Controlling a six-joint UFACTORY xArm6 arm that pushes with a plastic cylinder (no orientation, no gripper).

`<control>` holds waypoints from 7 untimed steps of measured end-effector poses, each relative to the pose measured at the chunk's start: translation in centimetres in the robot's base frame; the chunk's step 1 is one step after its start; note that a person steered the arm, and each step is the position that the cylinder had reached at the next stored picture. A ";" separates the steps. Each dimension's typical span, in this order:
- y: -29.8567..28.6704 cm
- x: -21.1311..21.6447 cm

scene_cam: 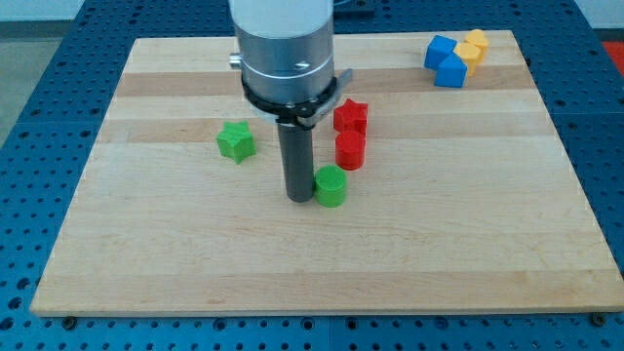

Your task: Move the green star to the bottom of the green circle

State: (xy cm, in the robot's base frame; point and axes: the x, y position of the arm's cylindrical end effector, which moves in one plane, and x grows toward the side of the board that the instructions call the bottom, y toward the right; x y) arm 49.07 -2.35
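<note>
The green star [235, 141] lies on the wooden board, left of centre. The green circle [331, 185], a short cylinder, stands near the board's middle. My tip [298, 198] sits right at the green circle's left side, touching or almost touching it. The green star is well to the upper left of my tip, apart from it.
A red star [350, 115] and a red cylinder [350, 149] stand just above the green circle. Two blue blocks [446, 60] and two yellow blocks [472, 46] cluster at the board's top right corner. The wooden board [146, 253] lies on a blue perforated table.
</note>
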 end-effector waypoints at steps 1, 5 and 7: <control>1.7 0.0; -6.7 1.4; -16.9 -1.0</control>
State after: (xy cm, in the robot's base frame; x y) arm 48.06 -19.26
